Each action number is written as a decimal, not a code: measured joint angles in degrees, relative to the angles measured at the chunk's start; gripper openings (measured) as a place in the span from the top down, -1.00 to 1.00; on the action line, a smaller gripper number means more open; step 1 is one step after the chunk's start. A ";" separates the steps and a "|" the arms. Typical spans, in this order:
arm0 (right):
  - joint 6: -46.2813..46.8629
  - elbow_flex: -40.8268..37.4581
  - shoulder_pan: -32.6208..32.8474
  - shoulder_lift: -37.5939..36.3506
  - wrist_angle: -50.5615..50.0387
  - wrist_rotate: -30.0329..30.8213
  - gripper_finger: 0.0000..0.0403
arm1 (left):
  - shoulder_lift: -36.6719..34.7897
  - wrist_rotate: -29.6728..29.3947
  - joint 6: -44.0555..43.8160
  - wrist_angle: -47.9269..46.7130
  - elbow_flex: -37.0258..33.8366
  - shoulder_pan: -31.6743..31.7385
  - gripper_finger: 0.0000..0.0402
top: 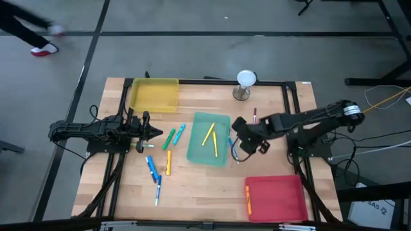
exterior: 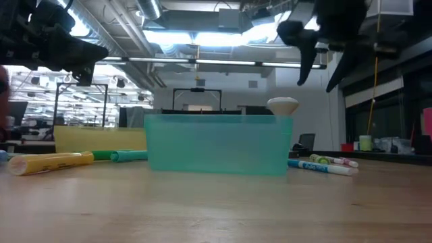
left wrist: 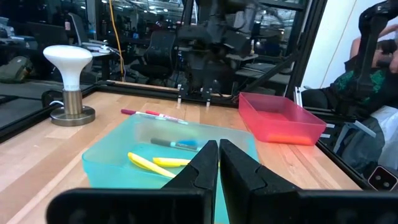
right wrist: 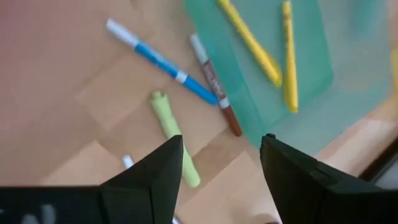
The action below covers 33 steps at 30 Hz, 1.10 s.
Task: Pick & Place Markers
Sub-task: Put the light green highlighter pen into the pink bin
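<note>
The translucent teal tray holds two yellow markers; the yellow tray looks bare; the red tray has an orange marker at its edge; other thin markers lie on the wooden table; the right gripper hovers with fingers apart, empty, beside the teal tray; the left gripper has its fingers pressed together.

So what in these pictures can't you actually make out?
- Low view: whatever lies inside the teal tray; its frosted wall blurs it.
- Low view: the rest of the left arm; only its pincer end shows, cut by the picture's edge.
- High view: the print on the blue markers; too small.
- Right wrist view: the white-tipped marker mostly hidden behind the right pincer.
</note>
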 joint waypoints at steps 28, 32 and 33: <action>-16.60 -0.06 -16.72 12.62 0.76 -13.79 -0.04 | 0.00 0.00 0.00 -0.01 0.01 0.01 0.94; -20.06 -0.06 -17.71 14.45 0.77 -14.51 -0.04 | 0.00 0.00 0.00 -0.01 0.02 0.01 0.94; -20.38 -0.06 -17.87 14.89 0.79 -14.49 -0.04 | 0.00 0.00 0.00 0.00 0.00 0.00 0.94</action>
